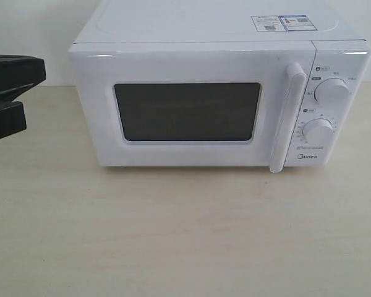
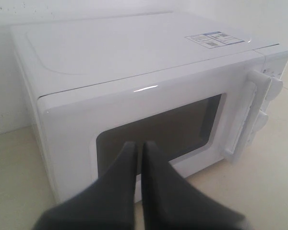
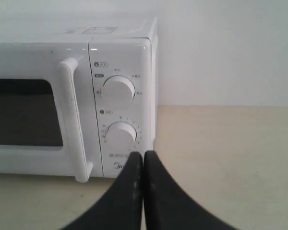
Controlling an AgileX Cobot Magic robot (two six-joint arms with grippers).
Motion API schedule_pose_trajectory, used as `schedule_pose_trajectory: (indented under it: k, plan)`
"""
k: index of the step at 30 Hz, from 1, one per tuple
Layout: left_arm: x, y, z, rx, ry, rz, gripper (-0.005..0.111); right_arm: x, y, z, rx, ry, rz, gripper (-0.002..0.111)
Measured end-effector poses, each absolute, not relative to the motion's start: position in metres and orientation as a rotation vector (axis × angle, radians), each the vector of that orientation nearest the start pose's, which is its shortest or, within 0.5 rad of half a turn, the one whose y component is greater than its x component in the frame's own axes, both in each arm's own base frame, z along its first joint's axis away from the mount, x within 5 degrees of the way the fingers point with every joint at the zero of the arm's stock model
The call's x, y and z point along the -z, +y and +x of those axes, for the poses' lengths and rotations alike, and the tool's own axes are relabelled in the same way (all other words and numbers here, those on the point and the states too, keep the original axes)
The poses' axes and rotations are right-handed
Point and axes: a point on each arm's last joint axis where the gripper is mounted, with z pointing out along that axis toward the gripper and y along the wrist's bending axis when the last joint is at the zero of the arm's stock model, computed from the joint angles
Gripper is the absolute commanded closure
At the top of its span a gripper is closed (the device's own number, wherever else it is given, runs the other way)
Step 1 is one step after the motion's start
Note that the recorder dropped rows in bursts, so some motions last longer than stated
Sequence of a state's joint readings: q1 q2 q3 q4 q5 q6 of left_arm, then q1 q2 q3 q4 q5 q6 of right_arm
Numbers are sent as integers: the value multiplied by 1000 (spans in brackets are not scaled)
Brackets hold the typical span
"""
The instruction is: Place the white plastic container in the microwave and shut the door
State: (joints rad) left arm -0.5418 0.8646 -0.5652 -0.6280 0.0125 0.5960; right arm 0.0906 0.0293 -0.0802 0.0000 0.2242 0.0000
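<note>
The white microwave (image 1: pixel 173 25) stands at the back of the table with its door (image 1: pixel 191 65) shut flush. The dark window (image 1: pixel 187 111) and the vertical bar handle (image 1: pixel 287 117) face me. The white plastic container is out of view in every frame. My left gripper (image 2: pixel 139 144) is shut with nothing between its fingers; it hovers off the microwave's front left corner, apart from it. Its black body (image 1: pixel 12 93) shows at the exterior view's left edge. My right gripper (image 3: pixel 143 154) is shut and empty, out of the exterior view.
Two round dials (image 1: pixel 332 91) (image 1: pixel 318 131) sit right of the handle. Stickers (image 1: pixel 281 23) lie on the microwave's top. The light wooden table (image 1: pixel 185 235) stretches in front of the microwave. A white wall (image 3: pixel 221 48) stands behind it.
</note>
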Motion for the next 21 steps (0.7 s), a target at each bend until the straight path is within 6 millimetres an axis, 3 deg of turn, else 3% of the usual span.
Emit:
schedule_pose_trajectory:
  k: [5, 21]
  plan:
    - [-311, -96, 158, 416, 1753, 462, 102, -194, 5, 56, -94, 1712, -44, 109]
    - [-311, -96, 158, 416, 1753, 462, 102, -183, -3, 54, 0, 1819, 114, 109]
